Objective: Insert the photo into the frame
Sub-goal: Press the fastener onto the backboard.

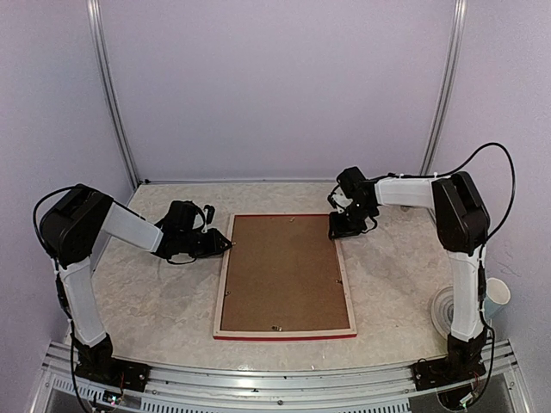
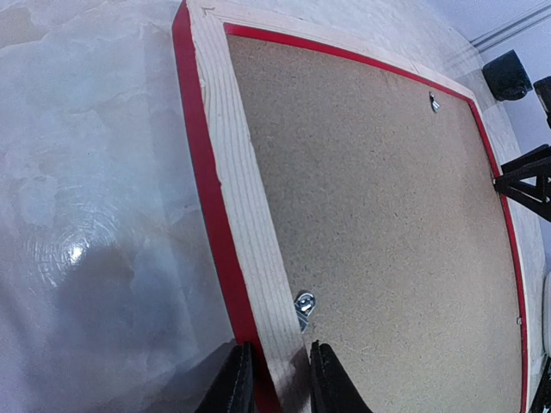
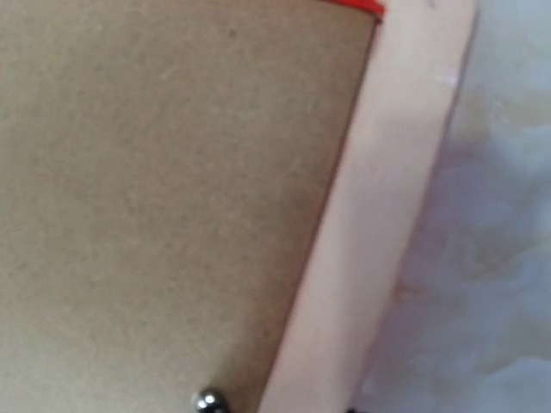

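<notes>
The frame [image 1: 222, 292] lies face down in the middle of the table, its pale wooden back and red outer edge showing. A brown hardboard panel [image 1: 284, 271] fills it. The photo is hidden. My left gripper [image 1: 225, 244] sits at the upper left rail. In the left wrist view its fingers [image 2: 237, 379] straddle that rail [image 2: 241, 172], one on the red outer edge, one on the inner edge, just below a metal clip [image 2: 304, 305]. My right gripper [image 1: 338, 231] is at the frame's top right corner. The right wrist view shows only rail [image 3: 387, 215] and panel [image 3: 172, 172], no fingers.
A white cup [image 1: 497, 297] and a clear round object [image 1: 443, 308] stand at the right edge beside the right arm's base. Small metal clips dot the panel's border [image 1: 276, 327]. A metal rail runs along the table's near edge [image 1: 275, 379]. Walls close in the back and sides.
</notes>
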Action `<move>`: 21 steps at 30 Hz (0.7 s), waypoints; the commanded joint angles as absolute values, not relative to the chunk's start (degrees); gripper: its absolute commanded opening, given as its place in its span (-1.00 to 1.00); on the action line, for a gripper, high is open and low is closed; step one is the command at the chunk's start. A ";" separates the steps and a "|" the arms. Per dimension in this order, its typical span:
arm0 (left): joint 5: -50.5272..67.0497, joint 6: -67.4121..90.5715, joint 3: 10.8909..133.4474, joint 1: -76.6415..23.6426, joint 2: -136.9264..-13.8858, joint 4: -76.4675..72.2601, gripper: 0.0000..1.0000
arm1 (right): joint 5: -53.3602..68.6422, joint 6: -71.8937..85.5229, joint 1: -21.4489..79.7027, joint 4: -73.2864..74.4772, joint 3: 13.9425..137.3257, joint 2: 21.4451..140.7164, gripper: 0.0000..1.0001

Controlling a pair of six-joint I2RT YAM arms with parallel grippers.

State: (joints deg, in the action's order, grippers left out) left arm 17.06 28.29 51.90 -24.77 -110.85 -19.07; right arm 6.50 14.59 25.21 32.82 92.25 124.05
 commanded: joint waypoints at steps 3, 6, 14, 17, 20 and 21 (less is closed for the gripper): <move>17.45 27.69 50.80 -24.61 -113.19 -15.38 -0.58 | -3.53 12.25 26.61 39.98 94.81 127.19 -0.35; 17.39 27.66 50.88 -24.61 -113.24 -15.27 -0.59 | -4.11 11.65 27.03 40.85 95.47 127.80 -0.41; 17.13 27.60 50.90 -24.61 -113.37 -15.16 -0.59 | -0.92 10.70 27.25 40.89 96.50 127.84 -0.40; 17.11 27.60 51.01 -24.62 -113.46 -15.20 -0.58 | 2.82 10.24 27.10 41.30 98.42 127.96 -0.32; 17.18 27.58 51.02 -24.61 -113.47 -15.16 -0.58 | 4.73 9.81 26.78 42.86 101.28 128.59 -0.24; 17.14 27.60 51.03 -24.61 -113.47 -15.13 -0.58 | 4.88 9.61 26.66 43.37 102.21 128.89 -0.22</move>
State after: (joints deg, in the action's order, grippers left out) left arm 17.08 28.29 51.90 -24.75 -110.87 -19.07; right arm 2.20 10.96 27.20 39.75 98.85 126.87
